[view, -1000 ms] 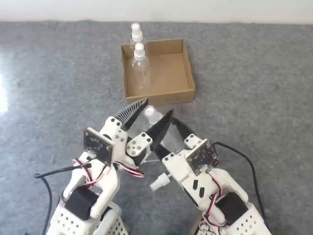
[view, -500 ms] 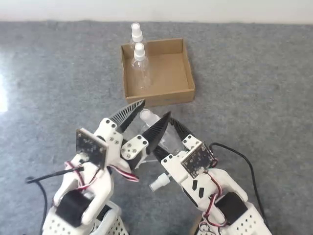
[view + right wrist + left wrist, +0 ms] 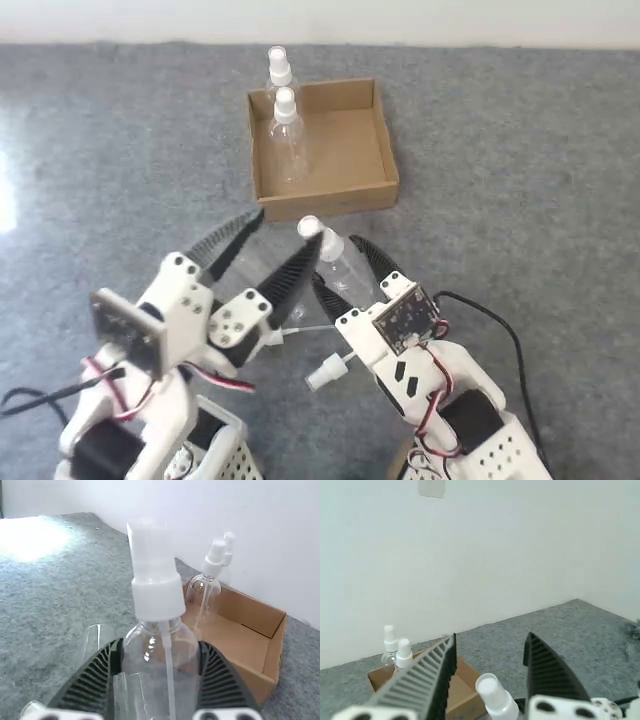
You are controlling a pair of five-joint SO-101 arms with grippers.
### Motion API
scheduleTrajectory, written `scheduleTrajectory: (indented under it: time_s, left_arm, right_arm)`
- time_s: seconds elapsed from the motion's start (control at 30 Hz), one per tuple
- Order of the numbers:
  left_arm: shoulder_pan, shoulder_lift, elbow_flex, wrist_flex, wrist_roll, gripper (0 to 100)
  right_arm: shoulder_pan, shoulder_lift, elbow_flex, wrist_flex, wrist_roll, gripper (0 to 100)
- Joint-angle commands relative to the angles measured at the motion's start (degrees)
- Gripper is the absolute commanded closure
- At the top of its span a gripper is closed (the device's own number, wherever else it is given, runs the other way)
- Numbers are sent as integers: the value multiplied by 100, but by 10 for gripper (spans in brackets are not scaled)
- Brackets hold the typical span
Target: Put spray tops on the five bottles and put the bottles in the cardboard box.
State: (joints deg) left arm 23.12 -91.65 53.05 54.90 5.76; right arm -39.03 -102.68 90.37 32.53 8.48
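My right gripper [image 3: 343, 266] [image 3: 160, 650] is shut on a clear bottle [image 3: 345, 268] [image 3: 157, 665]. The bottle stands tilted above the carpet with a white spray top [image 3: 310, 227] [image 3: 152, 582] on its neck. My left gripper [image 3: 289, 229] [image 3: 491, 637] is open just left of that top, its fingers apart and no longer around the spray top [image 3: 492, 692]. The cardboard box [image 3: 375, 150] [image 3: 250, 630] [image 3: 462, 690] lies beyond. Two capped bottles [image 3: 288, 135] [image 3: 205, 592] [image 3: 402, 652] stand at its far left corner.
A loose white spray top [image 3: 325, 376] lies on the grey carpet between the arms. Beside it lies a thin dip tube [image 3: 300, 330]. An uncapped clear bottle [image 3: 97, 635] lies under my right gripper. Open carpet spreads to the left and right of the box.
My left arm has drawn back toward the near left, so its open fingers have slid off the bottle's spray top. The right gripper keeps hold of the bottle.
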Motion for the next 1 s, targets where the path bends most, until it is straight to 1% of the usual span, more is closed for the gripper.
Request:
scheduleTrajectory:
  time_s: [0.0,0.07,0.13,0.27,0.33,0.43,0.57,0.8,0.97]
  left_arm:
    - [-492,-44,-391,79,-70,792]
    - [-677,-44,-382,220,-70,792]
    - [-712,-44,-382,466,-70,792]
    - [-747,-53,-233,791,-70,792]
    - [-747,-53,-84,809,-35,794]
    - [-747,-53,198,809,-9,797]
    - [-756,-53,426,809,211,797]
    - [-756,-53,875,765,167,797]
    - [-747,-53,1174,519,167,797]
  right_arm:
    - [198,-127,-97,-136,53,979]
    - [365,-110,-114,-145,44,979]
    - [462,-92,-123,-145,44,979]
    - [470,-75,-132,-224,44,979]
    - [602,-75,-132,-268,-62,979]
    - [1007,-66,-325,-224,-299,979]
    - [1411,-66,-492,-215,-475,979]
    - [1789,-66,-835,-233,-466,979]
    - [1807,-66,-1160,-251,-466,979]
